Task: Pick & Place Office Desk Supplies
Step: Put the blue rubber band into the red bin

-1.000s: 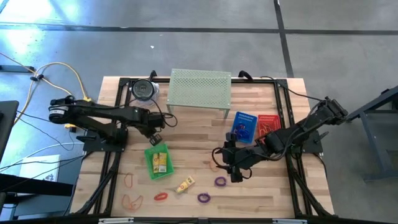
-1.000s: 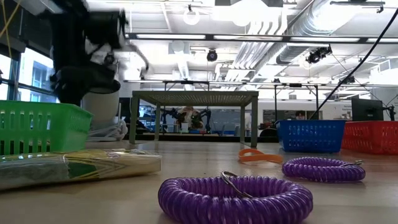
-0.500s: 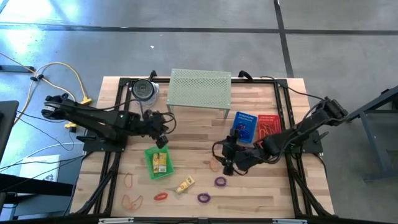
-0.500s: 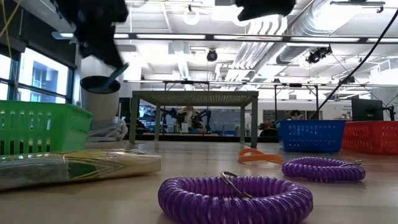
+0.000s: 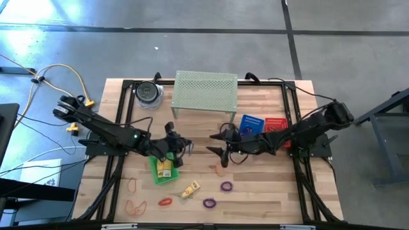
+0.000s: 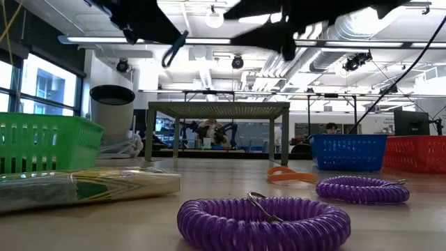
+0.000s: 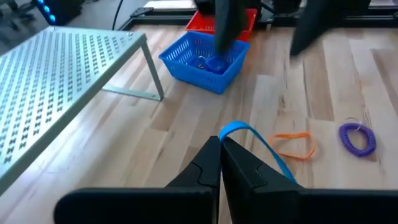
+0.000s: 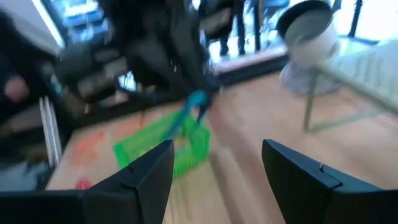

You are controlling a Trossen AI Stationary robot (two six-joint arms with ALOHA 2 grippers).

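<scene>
My left gripper (image 5: 176,144) hangs in the air over the table's middle, just past the green basket (image 5: 163,167), and is shut on a thin blue loop (image 7: 244,132). In the low view the loop (image 6: 174,49) dangles under it. My right gripper (image 5: 220,145) is open and faces the left one from the right, above the orange loop (image 5: 220,169). Two purple coil loops (image 5: 226,186) (image 5: 209,203), a yellow packet (image 5: 188,190), a red loop (image 5: 165,201) and orange loops (image 5: 132,186) lie flat on the wood. My left gripper pinches the blue loop by one end (image 7: 224,132) between its two shut fingertips, coming from the table's left and slanting down. The loop is lifted clear of the table and hangs slack below and ahead of the fingers.
The blue basket (image 5: 251,128) and red basket (image 5: 276,124) stand right of centre, under my right arm. The pale-green perforated shelf (image 5: 206,89) stands at the far edge with a round container (image 5: 148,92) beside it. Another yellow packet lies in the green basket.
My left gripper, holding the blue loop, has risen and moved toward the table's right, from the green basket's far side to the table's middle. My right gripper has moved from beside the purple loops toward the far edge and the left, toward the left gripper.
</scene>
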